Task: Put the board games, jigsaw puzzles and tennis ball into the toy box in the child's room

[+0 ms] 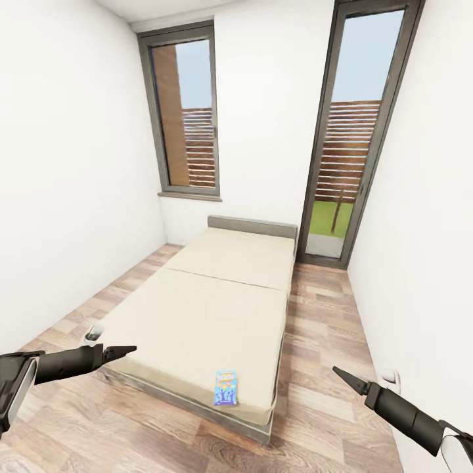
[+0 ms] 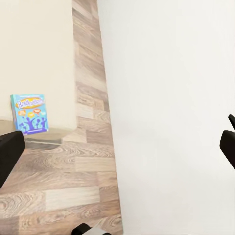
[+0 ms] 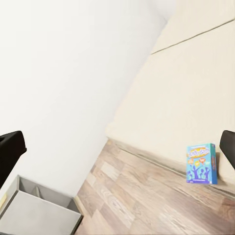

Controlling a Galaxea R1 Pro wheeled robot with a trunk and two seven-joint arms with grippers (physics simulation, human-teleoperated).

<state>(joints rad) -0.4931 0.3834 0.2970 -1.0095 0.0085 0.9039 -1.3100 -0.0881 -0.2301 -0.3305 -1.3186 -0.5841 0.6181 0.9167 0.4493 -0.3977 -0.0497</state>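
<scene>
Light blue board game (image 1: pixel 226 387) lies flat at the near edge of the bed (image 1: pixel 217 309). Left gripper (image 1: pixel 128 350) and right gripper (image 1: pixel 338 372) hold nothing; spread in wrist views. Roll closer, pinch the overhanging edge. Grey bin (image 3: pixel 34 210) cut off, identity unclear

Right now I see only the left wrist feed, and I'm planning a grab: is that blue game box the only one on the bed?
Observer: In the head view, yes. The light blue board game is the one box visible on the bed, lying flat near the foot edge.
Operator: And the right gripper?
Observer: The right gripper hangs over the floor to the right of the bed, fingers apart, holding nothing.
</scene>
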